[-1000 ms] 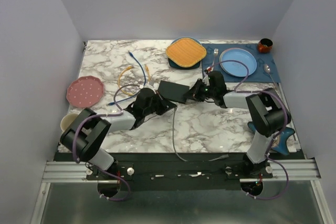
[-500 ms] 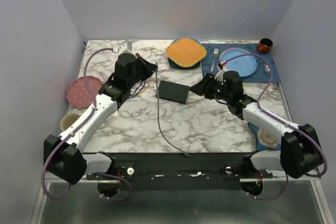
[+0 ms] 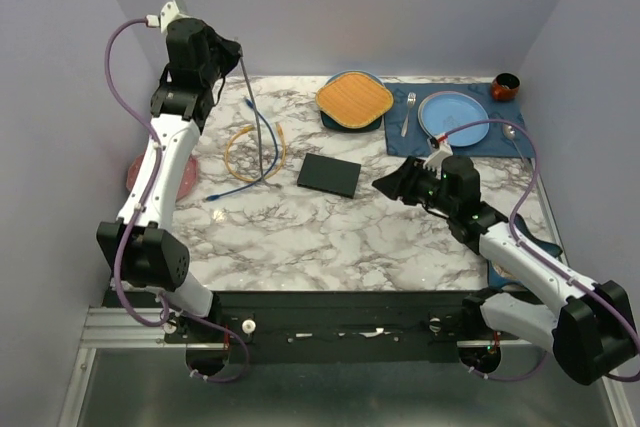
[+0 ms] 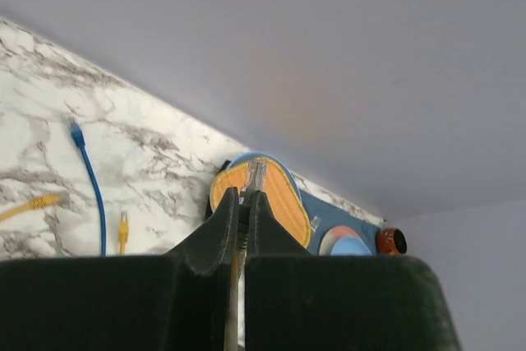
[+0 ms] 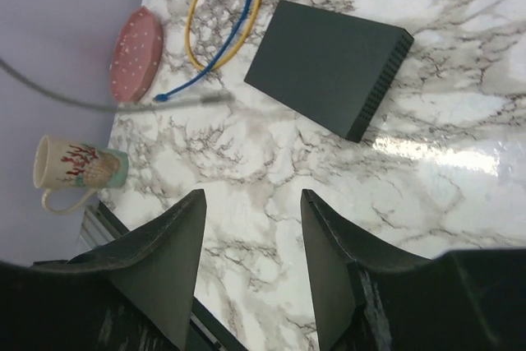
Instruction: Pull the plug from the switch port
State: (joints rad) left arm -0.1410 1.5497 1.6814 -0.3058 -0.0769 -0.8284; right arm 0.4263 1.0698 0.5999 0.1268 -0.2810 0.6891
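Note:
The switch (image 3: 330, 175), a flat black box, lies on the marble table near the middle, with no cable in it; the right wrist view shows its vented side (image 5: 329, 67). My left gripper (image 3: 237, 52) is raised high at the far left, shut on a grey cable (image 3: 262, 127) that hangs down to the table. In the left wrist view the clear plug (image 4: 256, 174) sticks out just past the closed gripper (image 4: 242, 195). My right gripper (image 3: 383, 185) hovers to the right of the switch, open and empty (image 5: 251, 199).
A yellow cable (image 3: 245, 147) and a blue cable (image 3: 255, 112) lie left of the switch. A pink plate (image 5: 136, 51) and a mug (image 5: 78, 166) sit at the left edge. An orange plate (image 3: 354, 97), blue plate (image 3: 455, 117), fork (image 3: 408, 112) and brown cup (image 3: 506, 86) stand at the back.
My left arm has swung up and back to the far left, carrying the grey cable away from the switch. My right gripper has opened and drawn back from the switch.

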